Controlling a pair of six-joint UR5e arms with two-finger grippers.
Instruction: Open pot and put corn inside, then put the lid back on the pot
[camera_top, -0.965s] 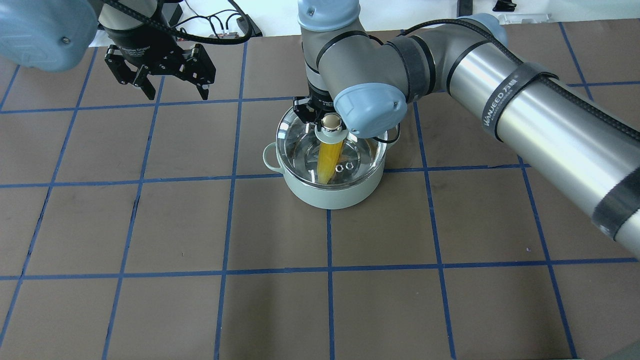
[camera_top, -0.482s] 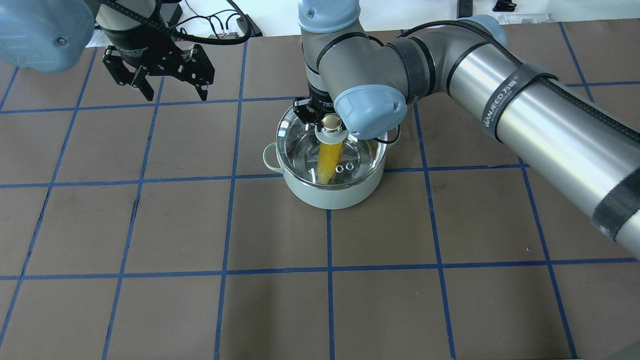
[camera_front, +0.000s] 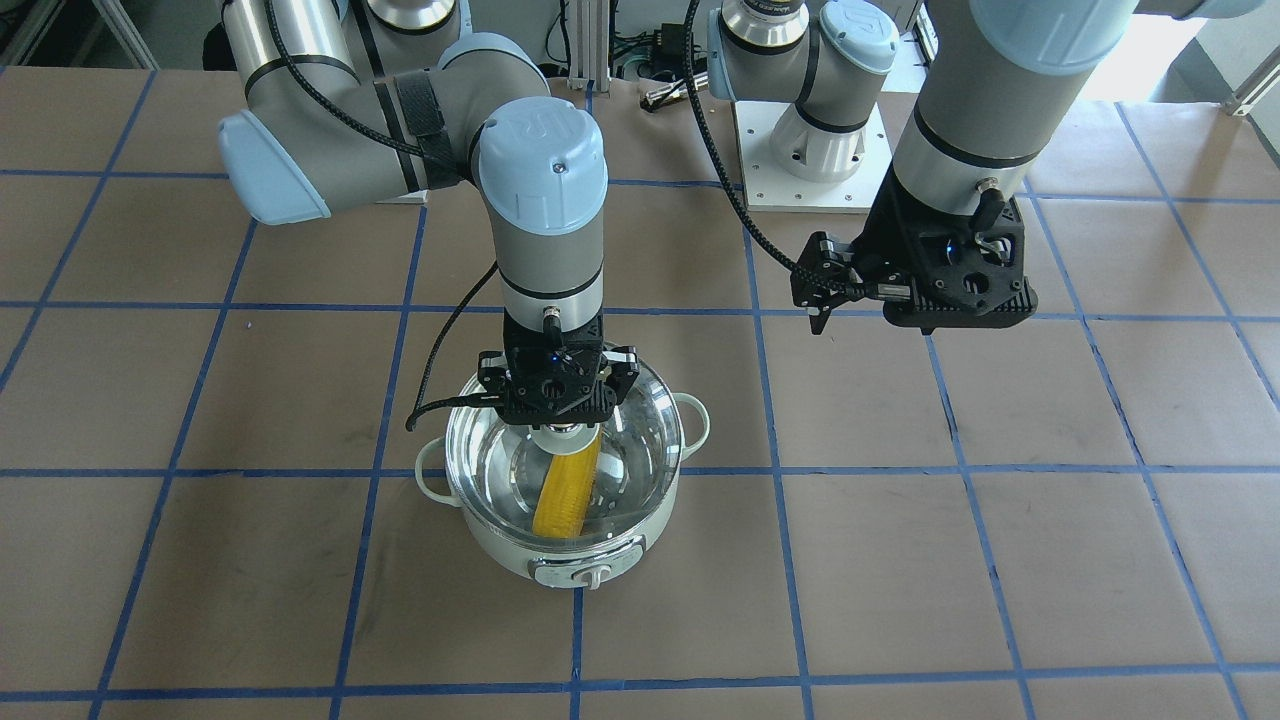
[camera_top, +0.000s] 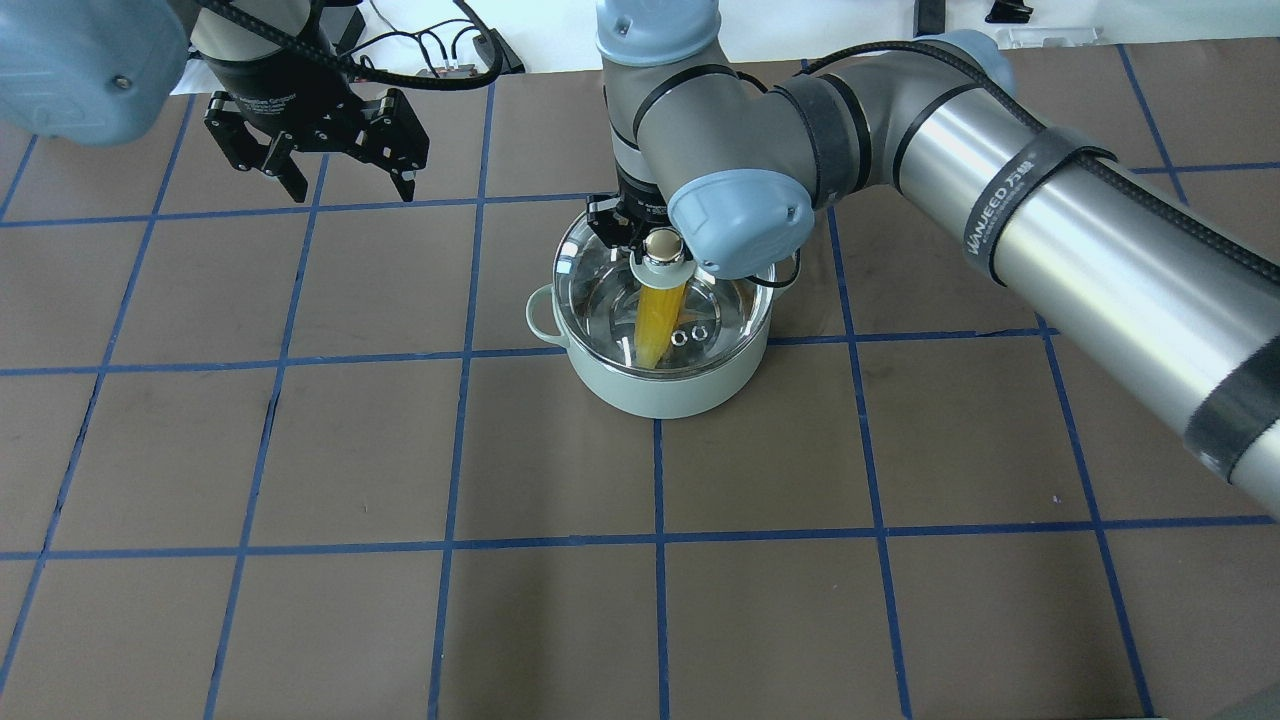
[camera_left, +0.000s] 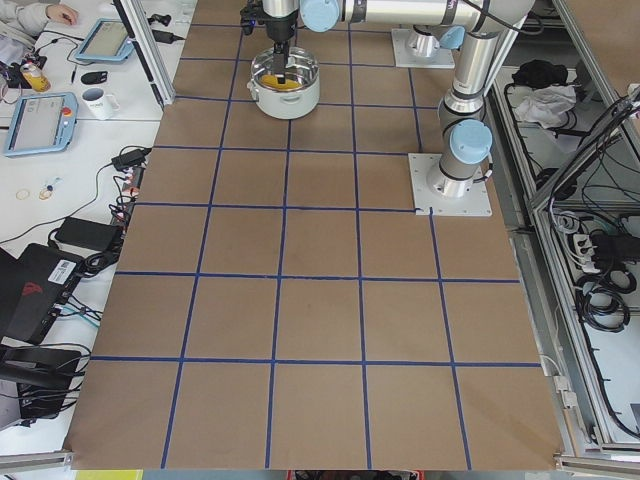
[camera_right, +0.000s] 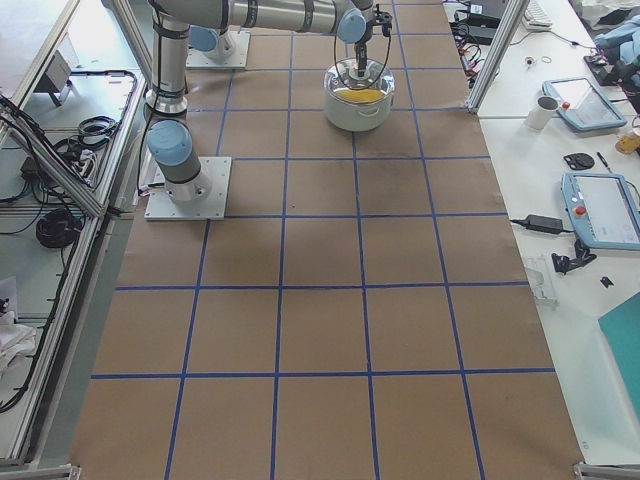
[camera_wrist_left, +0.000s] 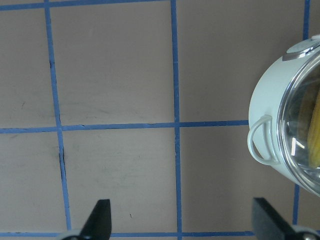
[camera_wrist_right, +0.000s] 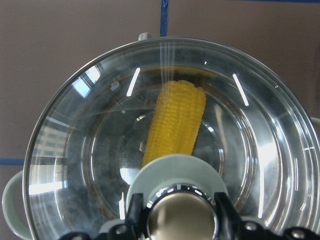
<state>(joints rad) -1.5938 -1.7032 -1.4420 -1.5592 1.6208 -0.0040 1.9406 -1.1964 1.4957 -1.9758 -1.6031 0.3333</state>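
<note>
Lid (camera_wrist_right: 90, 150) in right gripper (camera_wrist_right: 181, 216), apparently on pot (camera_top: 660, 395)

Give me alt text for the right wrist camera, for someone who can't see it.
The right gripper grips the knob of a glass lid sitting on the pot. Through the glass, a yellow corn cob lies inside. Brown table with blue tape lines surrounds it.

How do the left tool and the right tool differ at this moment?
The left tool is open and empty; the right tool is shut on the knob of the lid. The left tool hangs over the table, well off to the side of the pot; the right tool sits over the pot's centre. Both point down at the table.
</note>
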